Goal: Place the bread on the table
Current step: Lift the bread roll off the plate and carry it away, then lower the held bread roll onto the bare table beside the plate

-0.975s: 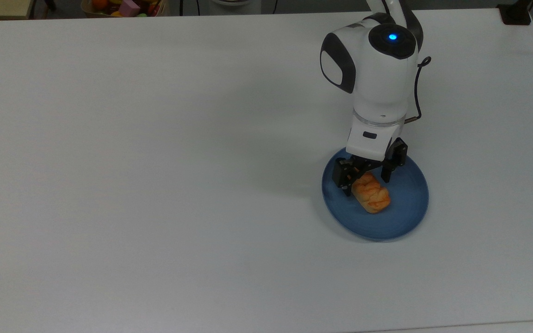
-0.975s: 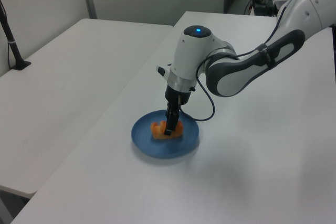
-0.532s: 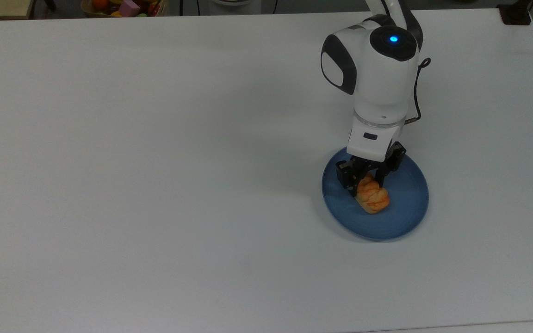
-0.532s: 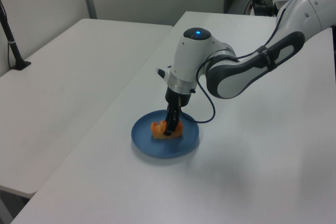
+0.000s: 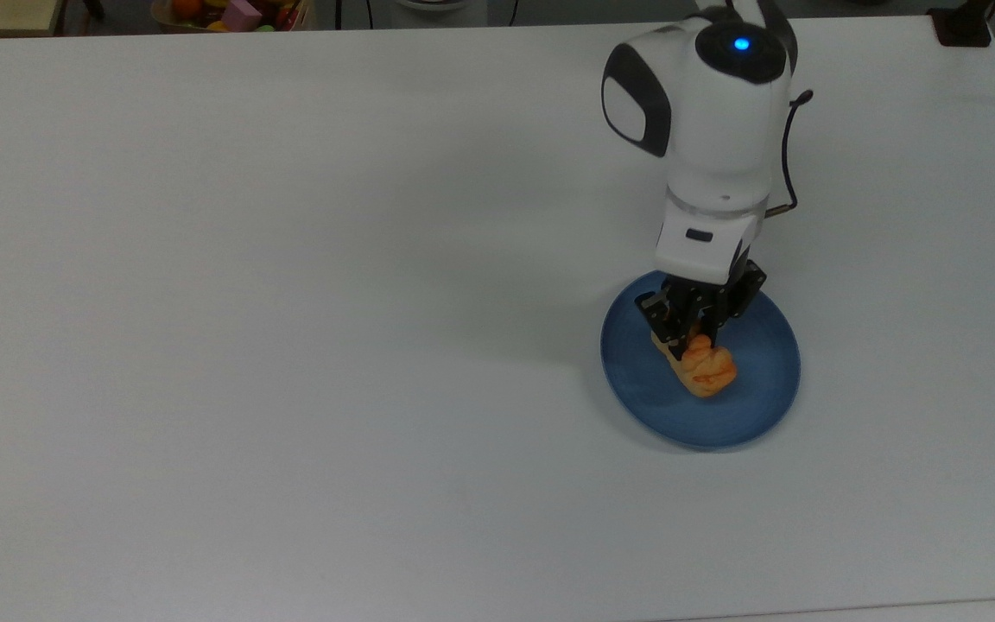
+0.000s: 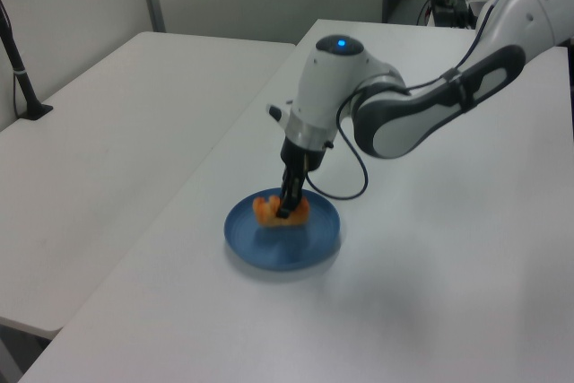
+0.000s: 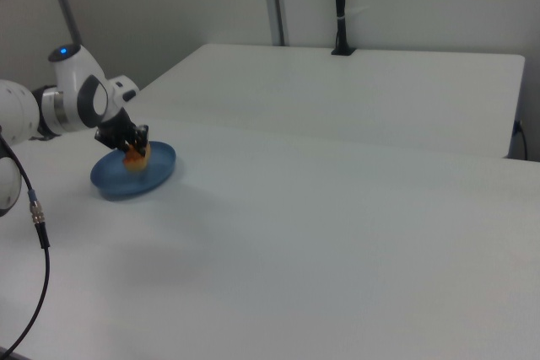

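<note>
One arm is all I have on screen, and its claw (image 5: 694,335) is closed down on the bread (image 5: 703,370), the black fingers pinching the bun around its middle. The bread is a small oblong piece, orange-golden, with a lumpy, twisted, glazed top. It sits over the round blue plate (image 5: 757,406), roughly at the plate's middle; in the left view the bread (image 6: 269,211) looks tilted and a little raised off the plate (image 6: 314,244), though I cannot tell for sure whether its underside still touches. The plate is smooth, shallow and dish-shaped with a low rim, and it rests on the table (image 5: 290,302), a broad, plain white, matte slab.

From the top view I get the bun's braided surface and the arm's glossy white shell with dark panels and a lit blue dot on top. That view also catches a box of colourful toys (image 5: 234,13) past the table's far edge. The left view gives me the arm's long reach in from the left view's right, a black cable looping beside the wrist, and a second white table alongside. In the right view the claw (image 7: 133,145), bread (image 7: 139,156) and plate (image 7: 160,170) sit far off at the right view's left, small, with a black post (image 7: 339,6) clamped at the far table's edge.
</note>
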